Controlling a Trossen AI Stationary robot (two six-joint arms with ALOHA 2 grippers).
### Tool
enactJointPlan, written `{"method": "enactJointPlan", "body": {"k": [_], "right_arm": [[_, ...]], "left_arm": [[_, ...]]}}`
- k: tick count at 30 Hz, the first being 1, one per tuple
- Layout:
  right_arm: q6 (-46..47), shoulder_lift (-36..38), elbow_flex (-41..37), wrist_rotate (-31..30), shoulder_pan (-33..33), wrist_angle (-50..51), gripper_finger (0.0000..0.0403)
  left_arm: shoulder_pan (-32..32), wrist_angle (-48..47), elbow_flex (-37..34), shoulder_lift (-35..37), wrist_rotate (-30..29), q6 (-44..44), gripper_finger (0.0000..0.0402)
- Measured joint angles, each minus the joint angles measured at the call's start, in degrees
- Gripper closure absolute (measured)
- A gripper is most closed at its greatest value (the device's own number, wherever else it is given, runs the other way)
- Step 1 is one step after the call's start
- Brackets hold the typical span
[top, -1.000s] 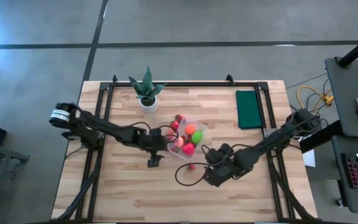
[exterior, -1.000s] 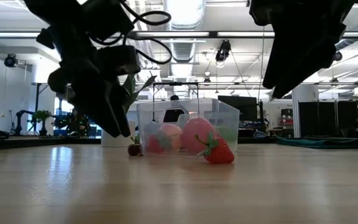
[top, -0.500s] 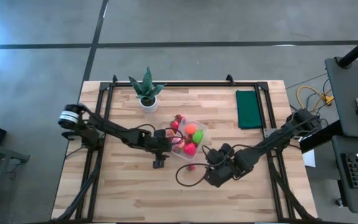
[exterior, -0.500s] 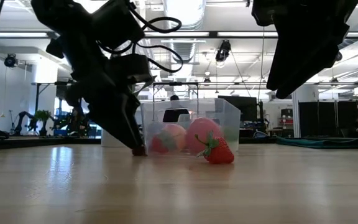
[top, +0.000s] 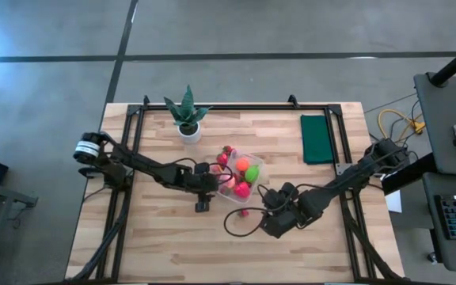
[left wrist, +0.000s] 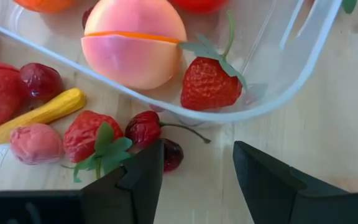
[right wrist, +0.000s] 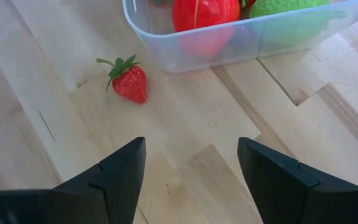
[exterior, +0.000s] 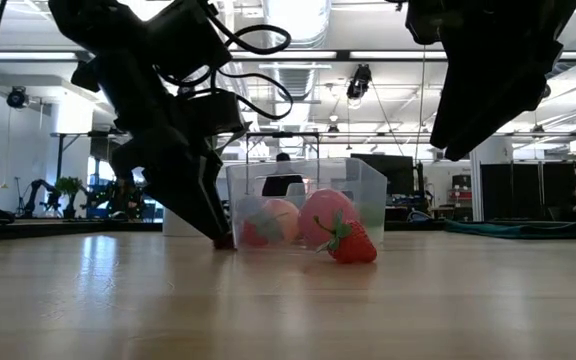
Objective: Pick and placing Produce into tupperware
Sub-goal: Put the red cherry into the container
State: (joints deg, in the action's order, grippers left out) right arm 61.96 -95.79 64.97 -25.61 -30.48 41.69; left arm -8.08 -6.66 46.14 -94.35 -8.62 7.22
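Clear rectangular plastic tub with rounded corners (top: 239, 176), standing near the middle of the pale wooden slatted table (top: 172, 245). It holds a pink-and-orange peach half (left wrist: 133, 41), a red strawberry (left wrist: 210, 81), a bright green piece (top: 252, 173) and an orange piece (top: 243, 164).

Left gripper (left wrist: 194, 165), low at the tub's outer wall, fingers parted with a dark red cherry between them. Just ahead of it on the table lie another dark red cherry (left wrist: 151, 132), a second strawberry with green leaves (left wrist: 89, 137), a small pink piece (left wrist: 35, 144) and a yellow pepper-shaped piece (left wrist: 39, 114).

Right gripper (right wrist: 191, 165), raised above the table beside the tub, fingers spread and empty. A lone red strawberry (right wrist: 129, 80) lies on the wood just beside the tub wall.
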Motion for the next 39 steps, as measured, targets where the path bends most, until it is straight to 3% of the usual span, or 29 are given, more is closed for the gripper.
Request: {"method": "enactJointPlan", "body": {"k": [15, 39], "right_arm": [[1.11, 0.00, -1.05, -0.02, 0.00, 0.03, 0.0158], [2.58, 0.02, -1.75, -0.09, 0.00, -0.28, 0.0165]], "left_arm": [[-0.09, -0.36, -0.62, 5.46, -0.46, 2.48, 0.0222], [0.21, 1.87, -2.00, -0.69, -0.68, 0.90, 0.0222]]}}
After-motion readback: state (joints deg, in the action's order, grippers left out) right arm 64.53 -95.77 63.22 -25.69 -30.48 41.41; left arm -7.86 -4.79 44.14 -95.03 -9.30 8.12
